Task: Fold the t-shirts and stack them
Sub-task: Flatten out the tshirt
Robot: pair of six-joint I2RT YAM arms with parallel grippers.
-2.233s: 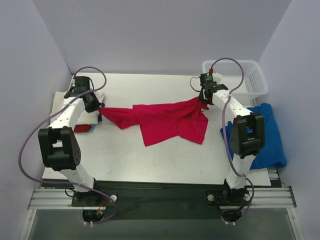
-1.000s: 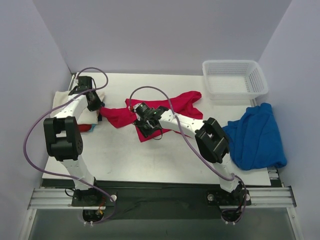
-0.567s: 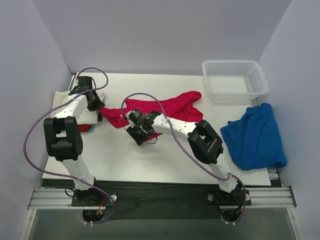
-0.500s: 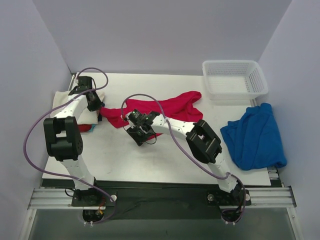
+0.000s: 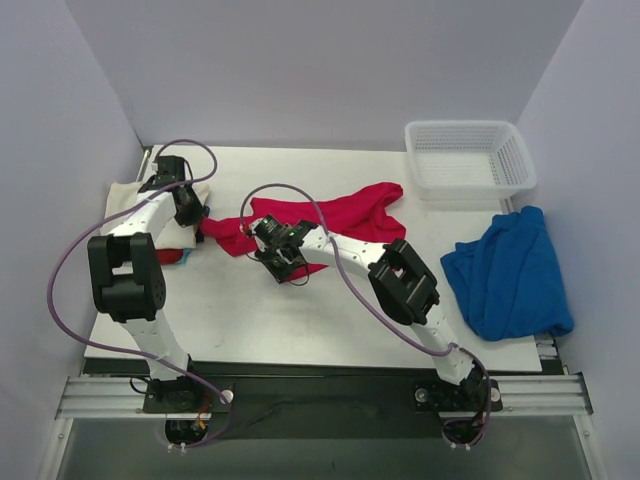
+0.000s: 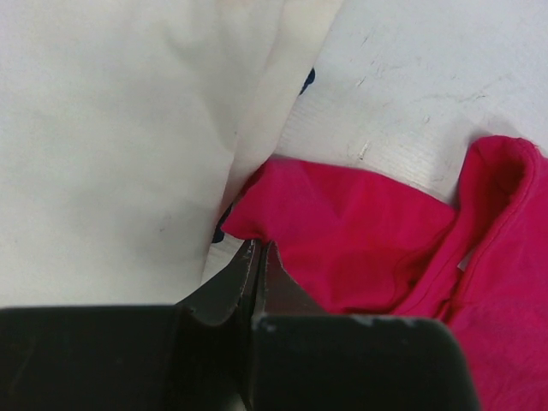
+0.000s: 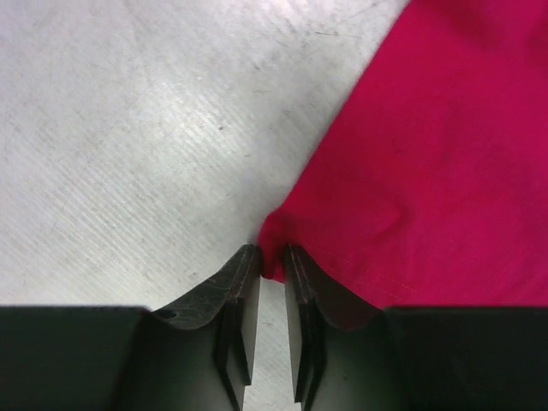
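Crimson t-shirt [image 5: 345, 210] on the counter [image 5: 300, 310], left gripper [image 6: 259, 250] pinching its corner beside the cream t-shirt [image 6: 111, 128], right gripper [image 7: 272, 257] pinching its edge, royal blue t-shirt [image 5: 510, 275] crumpled far right.

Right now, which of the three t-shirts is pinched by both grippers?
The red t-shirt in the middle: the left gripper and right gripper each pinch its edge. The blue t-shirt lies free at the right, the cream t-shirt at the left.
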